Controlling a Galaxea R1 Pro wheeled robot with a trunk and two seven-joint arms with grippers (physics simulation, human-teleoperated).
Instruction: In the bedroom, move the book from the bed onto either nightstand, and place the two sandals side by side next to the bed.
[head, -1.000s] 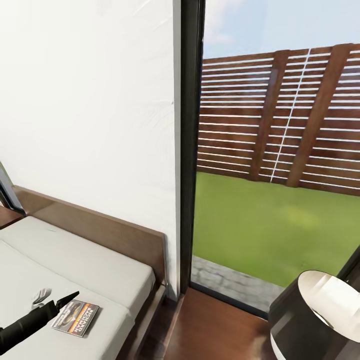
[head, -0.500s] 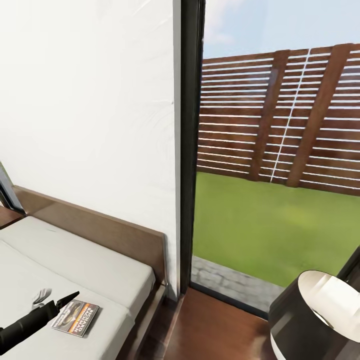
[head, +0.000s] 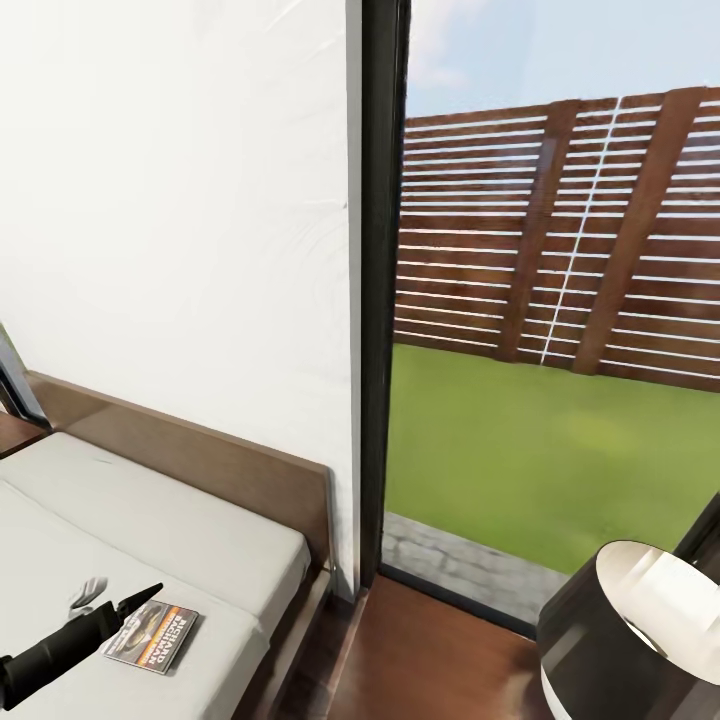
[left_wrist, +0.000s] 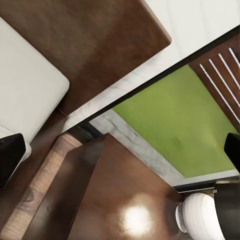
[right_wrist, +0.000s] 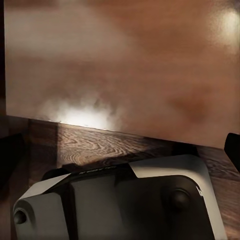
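On the bed (head: 170, 520), book (head: 152, 636) just beside left gripper (head: 140, 597) fingertips.

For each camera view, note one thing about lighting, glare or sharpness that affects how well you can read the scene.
Head view: even daylight, the book and the bed are sharp. Left wrist view: a bright glare spot on the glossy nightstand top. Right wrist view: dim, the brown surface is hazy and blurred, with a white glare patch.

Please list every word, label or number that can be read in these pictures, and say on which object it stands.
"RICHARD BACHMAN": white lettering on the dark band of the book, lying on the bed; the letters are small and only just readable.
The dark picture on its cover carries no text that I can read.
No other text is legible.
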